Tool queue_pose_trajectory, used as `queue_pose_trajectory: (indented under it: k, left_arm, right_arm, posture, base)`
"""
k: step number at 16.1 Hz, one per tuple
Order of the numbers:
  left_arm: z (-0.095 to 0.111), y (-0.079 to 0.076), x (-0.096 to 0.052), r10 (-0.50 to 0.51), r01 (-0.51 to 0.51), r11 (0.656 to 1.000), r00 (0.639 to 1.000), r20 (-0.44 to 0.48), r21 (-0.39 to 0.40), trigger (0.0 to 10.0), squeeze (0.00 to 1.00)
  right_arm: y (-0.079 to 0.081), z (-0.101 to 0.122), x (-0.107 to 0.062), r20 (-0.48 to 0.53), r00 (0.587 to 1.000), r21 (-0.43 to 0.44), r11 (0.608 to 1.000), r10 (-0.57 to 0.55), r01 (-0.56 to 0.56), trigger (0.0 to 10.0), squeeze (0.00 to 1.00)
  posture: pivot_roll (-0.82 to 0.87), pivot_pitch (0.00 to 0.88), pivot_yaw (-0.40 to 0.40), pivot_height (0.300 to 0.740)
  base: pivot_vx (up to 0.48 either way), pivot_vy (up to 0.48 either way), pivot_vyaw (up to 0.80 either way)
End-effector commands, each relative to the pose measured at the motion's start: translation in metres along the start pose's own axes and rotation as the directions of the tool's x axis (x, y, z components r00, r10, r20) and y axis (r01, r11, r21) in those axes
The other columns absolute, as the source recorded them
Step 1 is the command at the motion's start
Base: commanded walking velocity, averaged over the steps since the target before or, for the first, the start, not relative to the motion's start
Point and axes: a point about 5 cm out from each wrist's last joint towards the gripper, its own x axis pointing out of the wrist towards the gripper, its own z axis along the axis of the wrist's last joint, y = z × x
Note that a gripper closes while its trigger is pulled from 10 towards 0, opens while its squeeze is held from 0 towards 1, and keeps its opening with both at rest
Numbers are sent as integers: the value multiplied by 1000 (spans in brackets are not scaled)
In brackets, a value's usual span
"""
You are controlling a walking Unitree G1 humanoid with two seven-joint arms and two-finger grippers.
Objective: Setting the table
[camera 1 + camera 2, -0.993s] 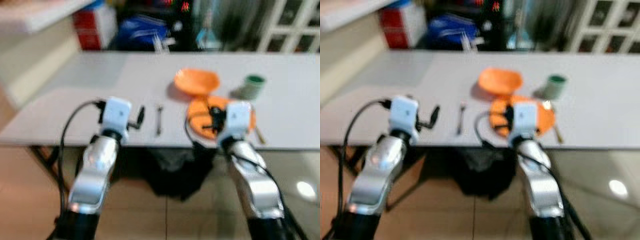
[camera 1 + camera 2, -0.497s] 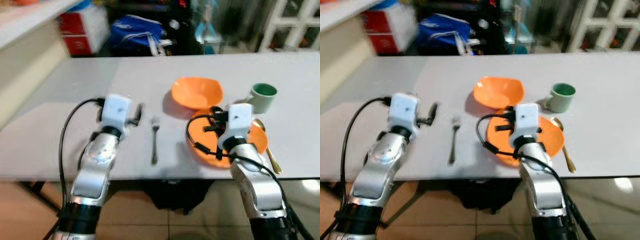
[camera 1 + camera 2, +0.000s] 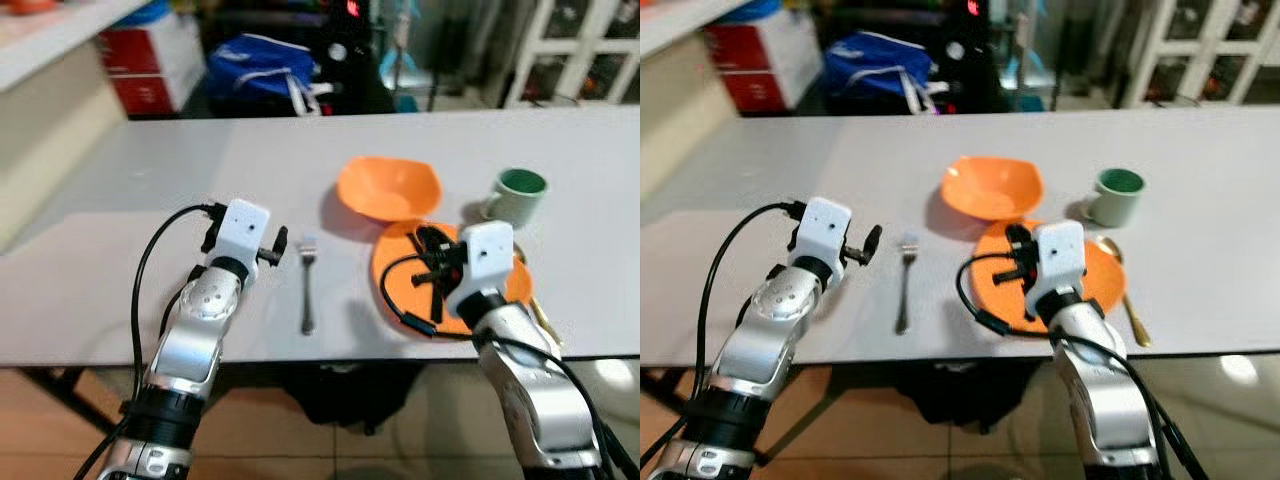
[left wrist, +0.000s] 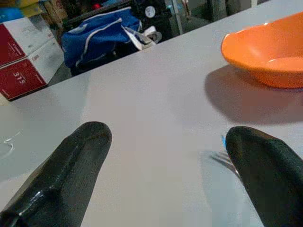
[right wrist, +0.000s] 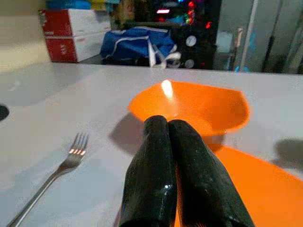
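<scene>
Since one second ago my head view has sharpened and closed on the tabletop (image 3: 120,260), so I judge the approach walk is finishing. Left end effector (image 4: 165,175): fingers apart, empty, just beside the fork (image 3: 307,285). Right end effector (image 5: 177,175): fingers pressed together, empty, above the plate (image 3: 395,285). The bowl (image 3: 388,187) touches the plate's far edge; cup (image 3: 518,196) beyond. My right arm covers at most part of the spoon (image 3: 1127,300).

Readable text: one marking on a box

In the left wrist view, the red-and-white cardboard box (image 4: 26,75) beyond the table bears white characters reading roughly "3TS"; nothing else is legible.
</scene>
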Motion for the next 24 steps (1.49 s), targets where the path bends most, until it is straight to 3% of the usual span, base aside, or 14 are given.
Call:
queue_pose_trajectory:
  k: [1,4,7,11,13,17,21,24]
  left_arm:
    - [2,-6,-1,-36,37,999,999,16,-18,10000,0]
    - [-13,-10,3,-39,33,996,997,-73,-88,10000,0]
    - [-37,-3,7,33,-40,999,984,-177,-35,10000,0]
    - [-33,5,7,116,-124,991,985,-126,-57,10000,0]
    - [-23,6,8,150,-154,981,988,-47,-119,10000,0]
    - [-47,13,10,220,-227,974,960,-172,-20,10000,0]
    - [-52,22,14,296,-297,955,942,-156,15,10000,0]
    - [-51,21,17,287,-288,958,948,-139,16,10000,0]
  right_arm:
    - [-4,3,-3,7,1000,8,1000,-4,4,10000,0]
    - [-6,1,-7,-18,999,-12,1000,28,-28,10000,0]
    - [-5,0,-11,-37,995,-62,994,90,-92,10000,0]
    - [-5,2,-16,-39,994,-64,992,107,-109,10000,0]
    - [-4,1,-18,-42,993,-64,991,114,-117,10000,0]
    - [-1,1,-18,-49,989,-66,988,136,-139,10000,0]
    - [1,2,-20,-49,986,-66,985,157,-160,10000,0]
    - [4,2,-22,-51,981,-56,980,189,-192,10000,0]
  posture:
    - [-132,0,63,740]
    - [-135,0,59,740]
    - [-139,0,55,740]
    - [-151,0,52,740]
    - [-151,0,52,740]
    - [-156,0,51,740]
    - [-165,0,53,740]
    - [-168,0,48,740]
  base:
    - [0,0,0]
    - [0,0,0]
    - [0,0,0]
    - [0,0,0]
    - [0,0,0]
    - [0,0,0]
    - [0,0,0]
    - [0,0,0]
